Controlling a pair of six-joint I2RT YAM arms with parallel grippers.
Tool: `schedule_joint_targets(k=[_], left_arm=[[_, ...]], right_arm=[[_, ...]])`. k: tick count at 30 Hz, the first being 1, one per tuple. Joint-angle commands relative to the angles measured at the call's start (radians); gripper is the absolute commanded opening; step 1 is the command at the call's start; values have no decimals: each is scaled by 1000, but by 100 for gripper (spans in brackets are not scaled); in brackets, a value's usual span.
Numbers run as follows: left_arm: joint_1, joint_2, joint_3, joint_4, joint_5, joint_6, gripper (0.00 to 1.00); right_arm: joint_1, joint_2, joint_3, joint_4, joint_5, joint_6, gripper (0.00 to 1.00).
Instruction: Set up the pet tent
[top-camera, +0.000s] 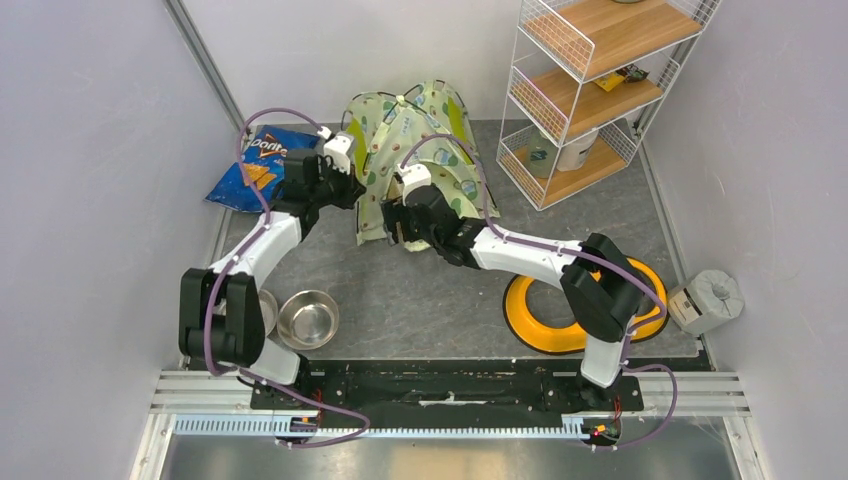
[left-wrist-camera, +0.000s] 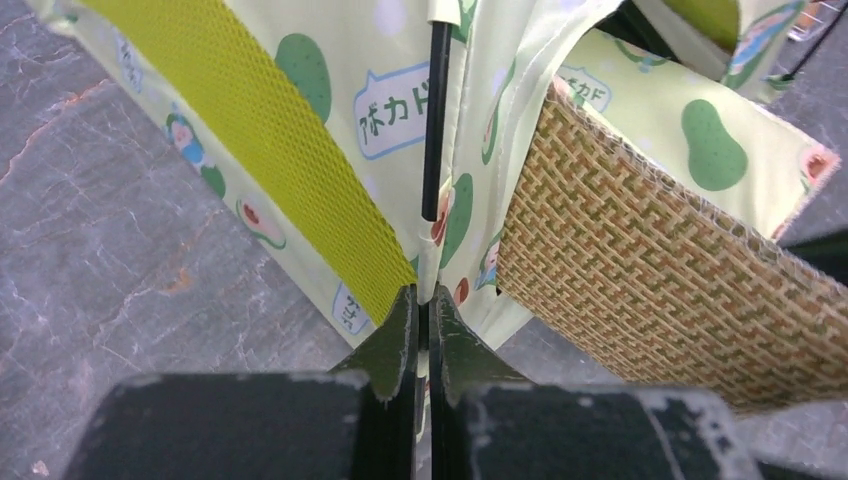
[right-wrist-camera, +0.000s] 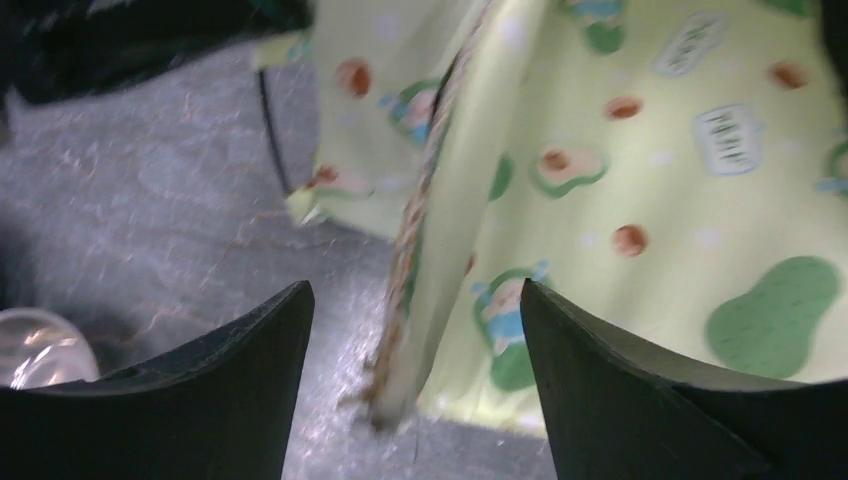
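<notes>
Left pincer (left-wrist-camera: 422, 296): clamps tent (left-wrist-camera: 390, 180) seam just below black pole (left-wrist-camera: 434, 120) end. Right pincer (right-wrist-camera: 415, 285): gapes wide over tent edge. Tent: stands propped up at far centre, between chip bag (top-camera: 255, 165) and wire shelf (top-camera: 575, 105).

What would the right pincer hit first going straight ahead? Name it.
Most likely the woven-backed panel, hanging edge-on between the fingers of the open right pincer. Fabric of the pet tent shows behind it. Blur makes depth uncertain.
</notes>
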Motion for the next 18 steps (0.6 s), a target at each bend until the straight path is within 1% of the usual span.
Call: schedule_joint_targets(k=[1, 3, 7, 9, 10, 11, 14, 18], left_arm=[[-7, -103, -33, -26, 20, -48, 2], [-9, -117, -29, -59, 25, -40, 2], [-14, -136, -37, -90, 23, -33, 2], [-15, -138, -46, -91, 33, -31, 2], [-16, -136, -49, -91, 39, -30, 2], [-17, -132, -48, -93, 50, -32, 2], [-20, -120, -32, -111, 85, -36, 2], [-20, -118, -34, -113, 113, -51, 2]], right_arm=[[-1, -7, 13, 117, 173, -55, 80], [-1, -5, 9, 119, 168, -67, 67], [0, -14, -21, 118, 106, -69, 25], [-1, -7, -39, 121, 95, -53, 8], [0, 6, -38, 123, 96, -50, 2], [0, 23, -35, 132, 99, -41, 0], [-6, 93, -5, 212, 121, -14, 0], [-23, 208, 123, 253, 221, 39, 0]])
